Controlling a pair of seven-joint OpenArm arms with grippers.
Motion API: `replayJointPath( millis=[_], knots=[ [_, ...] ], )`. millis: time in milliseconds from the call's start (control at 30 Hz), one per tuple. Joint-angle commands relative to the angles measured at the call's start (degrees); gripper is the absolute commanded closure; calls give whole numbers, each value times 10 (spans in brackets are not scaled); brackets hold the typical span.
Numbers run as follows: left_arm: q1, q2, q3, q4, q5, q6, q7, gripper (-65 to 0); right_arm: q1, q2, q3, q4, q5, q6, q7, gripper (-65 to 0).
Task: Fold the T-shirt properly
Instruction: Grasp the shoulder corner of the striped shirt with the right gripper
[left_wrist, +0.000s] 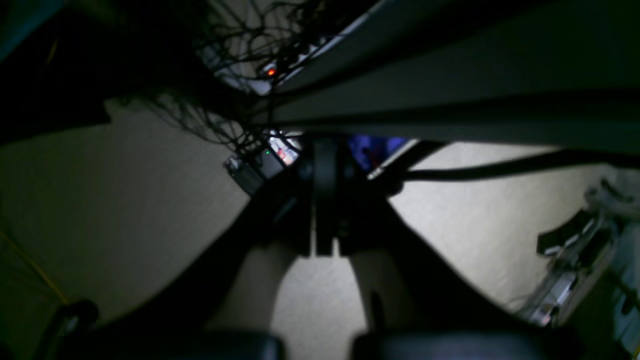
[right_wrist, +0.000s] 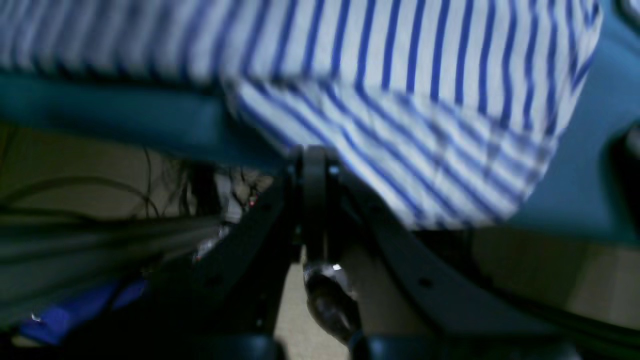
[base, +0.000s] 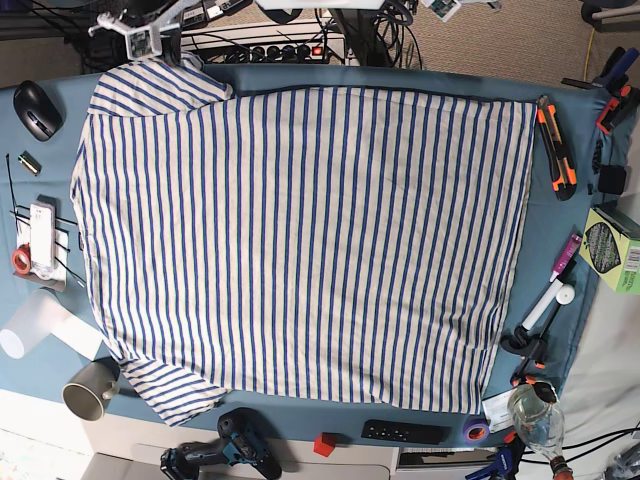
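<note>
Base view: T-shirt (base: 300, 240) spread flat and unfolded on the blue table (base: 560, 250), covering most of it, collar side toward the view's left, hem toward the right, one sleeve at upper left, the other at lower left hanging at the table's front edge. Neither arm reaches over the shirt in this view. Around it: black mouse (base: 36, 108) at upper left corner, grey mug (base: 90, 390) and white roll (base: 35, 325) at lower left, orange utility knife (base: 556, 146) at right edge, green box (base: 612, 250) further right, marker (base: 552, 297) below it, black remote (base: 405, 432) and small red cube (base: 323, 444) along the front edge, cordless drill (base: 225, 455) near the lower sleeve. Right wrist view: right gripper (right_wrist: 315, 200) is raised well above the table by its edge, jaws together, nothing between them; striped sleeve fabric drapes over the blue edge below the fingertips, not touching as far as can be told. Left wrist view: dark and blurred, left gripper (left_wrist: 325, 200) with jaws together, empty, pointing at pale floor and tangled cables (left_wrist: 235, 65) under the table; no shirt visible here.
</note>
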Motion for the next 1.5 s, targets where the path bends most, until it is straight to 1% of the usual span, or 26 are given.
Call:
replayJointPath(
  millis=[0,67,133,200,267,367,400,433,500,533,600,667,700,800,900,967,1000,1033,1067,1100,1167,1300,1467],
  knots=[
    [6,-4,0,17,-6,-9,-10,0,4,-3,9,21,1,-3,16,0],
    [-3,-3,0,24,-7,-22,-10,0,32,-16,29,33,9,-3,15,0],
    [-11,-3,0,24,-6,-27,-11,0,68,-35,63,32,36,-3,-3,0],
    [-19,-4,0,24,-6,-27,-11,0,105,-51,104,31,76,-2,-25,0],
    [-27,-4,0,24,-6,-26,-11,0,133,-59,145,24,125,17,-42,0],
    [-35,-3,0,24,-6,-26,-10,0,164,-60,197,2,202,57,-62,0],
    [-37,-3,0,24,-6,-27,-10,0,173,-60,210,-10,227,64,-70,0],
    [-37,-3,0,24,-6,-27,-10,-18,183,-60,224,-24,250,70,-77,0],
    [-39,-3,0,24,-6,-28,-10,-43,209,-60,251,-62,283,73,-77,0],
    [-40,-3,0,24,-6,-28,-10,-44,225,-60,268,-85,298,72,-76,0],
    [-40,-3,0,24,-6,-28,-10,-44,257,-60,305,-133,349,72,-83,0],
    [-40,-3,0,24,-6,-28,-10,-44,286,-60,339,-181,414,77,-117,0],
    [-40,-3,0,24,-6,-28,-10,-44,297,-60,353,-205,450,90,-140,0],
    [-40,-3,0,24,-6,-28,-10,-44,308,-60,381,-273,572,152,-211,0],
    [-40,-4,0,24,-6,-28,-10,-44,304,-59,385,-325,683,216,-285,0],
    [-40,-7,0,24,-6,-28,-9,-44,297,-59,385,-352,755,255,-323,0],
    [-40,-10,0,24,-6,-28,-10,-44,292,-57,385,-362,770,271,-338,0],
    [-40,-14,0,24,-6,-28,-9,-44,289,-55,385,-370,770,284,-351,0],
    [-40,-17,0,24,-3,-28,-9,-44,287,-54,387,-374,770,299,-354,0],
    [-40,-19,0,24,1,-28,-9,-44,287,-53,388,-377,770,303,-354,0],
    [-40,-19,0,24,13,-28,-10,-44,287,-53,392,-378,770,303,-349,0],
    [-43,-19,0,24,14,-26,-10,-44,281,-54,392,-377,770,303,-329,0],
    [-43,-19,0,24,14,-26,-10,-44,275,-53,392,-377,770,305,-327,0]
  ],
)
